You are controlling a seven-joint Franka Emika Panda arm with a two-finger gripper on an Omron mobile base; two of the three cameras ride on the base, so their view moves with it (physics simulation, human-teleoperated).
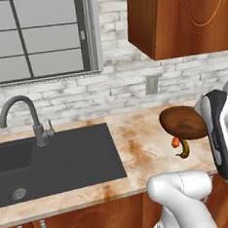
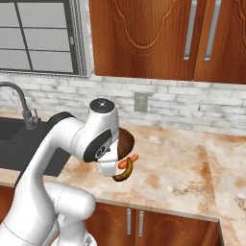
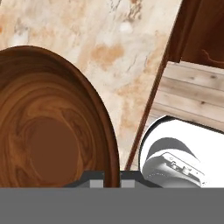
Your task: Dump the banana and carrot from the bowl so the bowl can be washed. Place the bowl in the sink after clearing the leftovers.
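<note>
Bowl [image 3: 48,131] rim between fingers [image 3: 97,183]; tipped

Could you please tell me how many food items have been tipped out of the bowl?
2: small orange carrot and browned yellow banana, together beneath the tilted wooden bowl.

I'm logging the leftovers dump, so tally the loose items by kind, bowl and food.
Bowl: 1, tipped up at the gripper
Carrot: 1
Banana: 1, browned
Total: 3
</note>
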